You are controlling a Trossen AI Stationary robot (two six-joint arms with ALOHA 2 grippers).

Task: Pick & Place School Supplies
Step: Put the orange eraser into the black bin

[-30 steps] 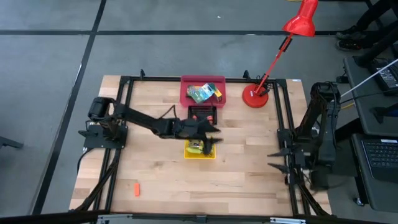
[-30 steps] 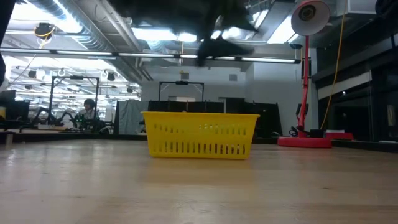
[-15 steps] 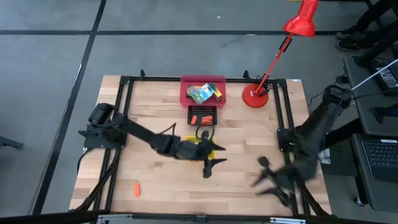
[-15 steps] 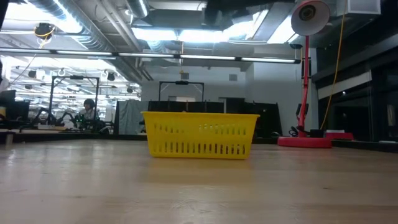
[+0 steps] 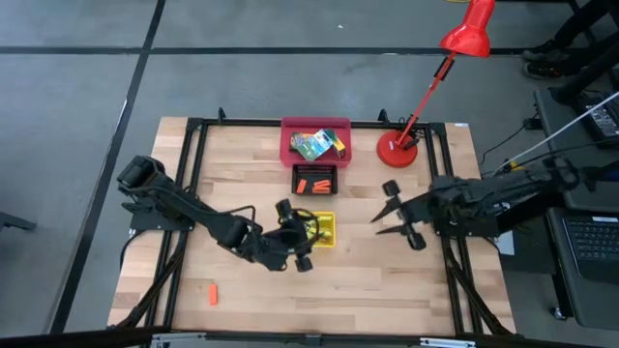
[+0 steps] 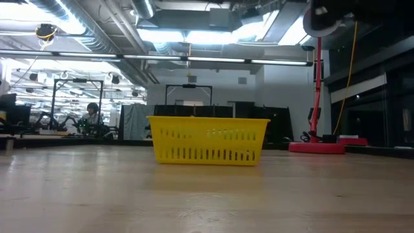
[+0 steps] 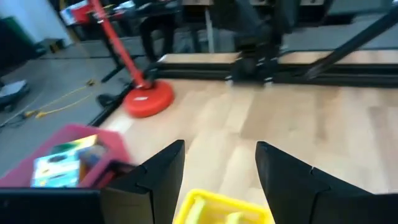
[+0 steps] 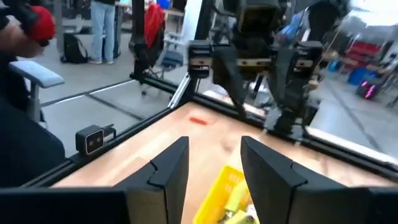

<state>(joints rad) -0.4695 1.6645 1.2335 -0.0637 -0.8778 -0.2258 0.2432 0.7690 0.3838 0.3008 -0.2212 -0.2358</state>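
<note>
My left gripper (image 5: 308, 237) (image 7: 219, 171) hangs open over the near-left side of the yellow tray (image 5: 325, 230) and touches nothing. My right gripper (image 5: 381, 223) (image 8: 214, 165) is open too, in the air right of that tray, with its fingers pointing toward it. Yellow-handled pliers (image 8: 235, 198) lie in the yellow tray. Crayon boxes (image 5: 313, 145) lie in the red tray (image 5: 290, 128). Orange-red pieces (image 5: 314, 183) sit in the black tray (image 5: 315, 170). One more orange-red piece (image 5: 211, 293) lies on the table near the near-left corner.
The red desk lamp's base (image 5: 397, 151) stands at the far right, and its stem leans out beyond the far edge. A black frame (image 5: 193, 174) runs around the table. Bare wood lies along the near side. In the low view the yellow tray (image 6: 208, 139) stands mid-table.
My left gripper has drawn back from above the yellow and black trays toward the near-left, and now hangs by the yellow tray's left side. My right arm has swung out from its place at the right edge, first toward the near edge, then in toward the table's middle.
</note>
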